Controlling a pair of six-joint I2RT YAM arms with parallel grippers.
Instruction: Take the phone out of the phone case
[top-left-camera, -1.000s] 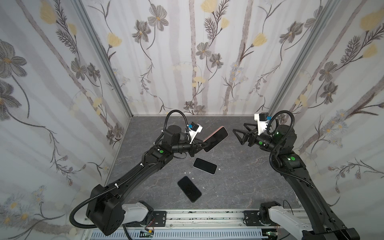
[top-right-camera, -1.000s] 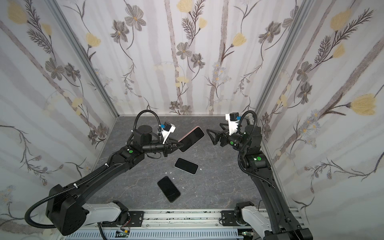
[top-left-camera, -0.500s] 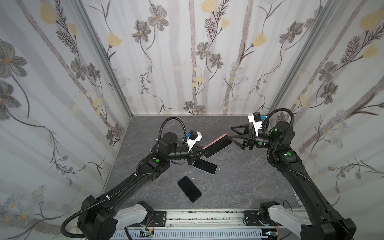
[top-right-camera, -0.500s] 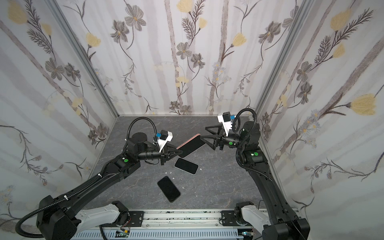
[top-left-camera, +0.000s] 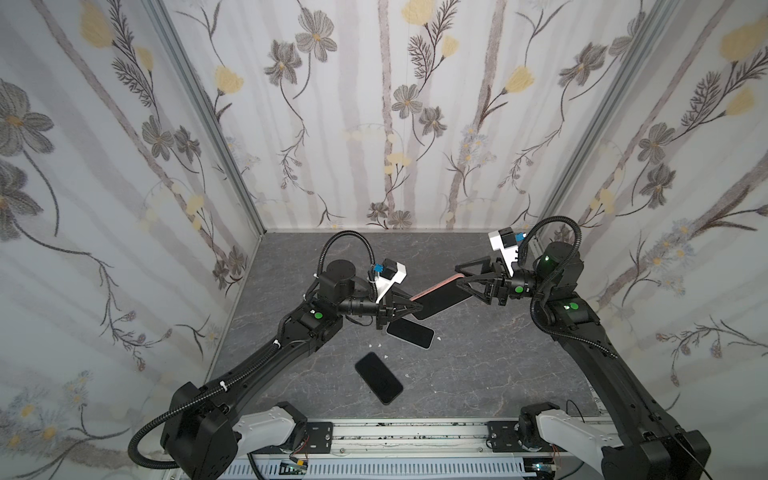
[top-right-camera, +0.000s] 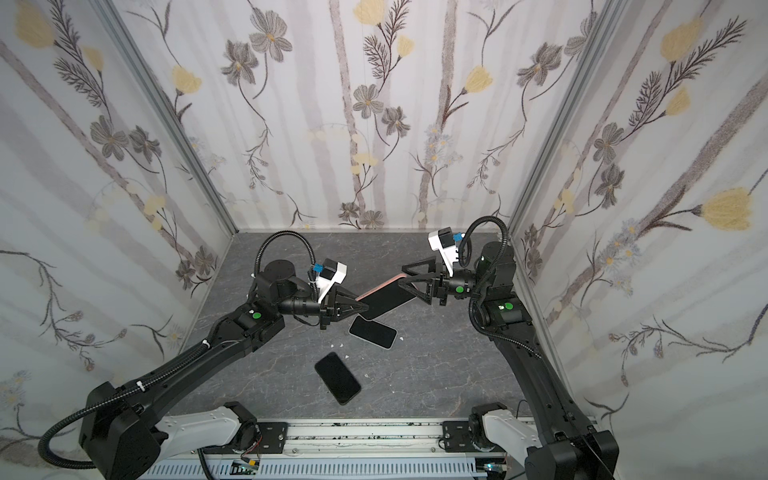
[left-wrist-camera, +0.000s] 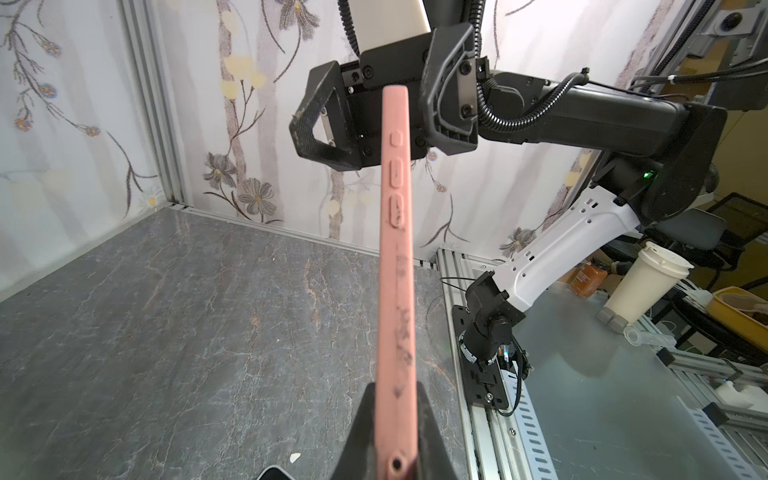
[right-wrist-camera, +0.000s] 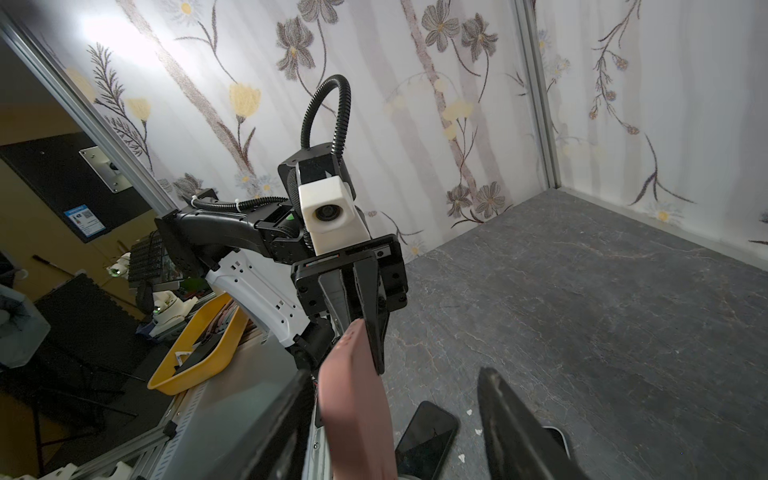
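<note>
Left gripper (top-left-camera: 417, 308): clamped tight on one short end of the phone case (top-left-camera: 432, 287), holding it in the air clear of the table (top-left-camera: 498, 353).
Right gripper (top-left-camera: 459, 276): jaws partway apart, straddling the opposite short end of the case and gripping nothing. A gap shows beside one finger (right-wrist-camera: 511, 415). Whether the other finger touches the case is unclear.
Phone (top-left-camera: 442, 300): one, seated inside the pink case with its dark screen facing up in both top views. It spans the space between the two grippers.
Count of phones: three in all, one cased and two bare.
First loose phone (top-left-camera: 410, 333): black, flat on the table, just beside the left gripper, with one corner covered by it.
Second loose phone (top-left-camera: 379, 378): black, flat, nearer the front rail, apart from the first.
White flecks (top-left-camera: 376, 345): at least four scattered around the loose phones, too small to identify.
Table: one, grey with pale veins.
Hidden, left wrist view: only the case's pink side edge (left-wrist-camera: 397, 270) and three raised buttons show, and the screen is out of sight.
Hidden, right wrist view: the case's back (right-wrist-camera: 353, 411) runs off the frame, and both loose phones are partly covered.
</note>
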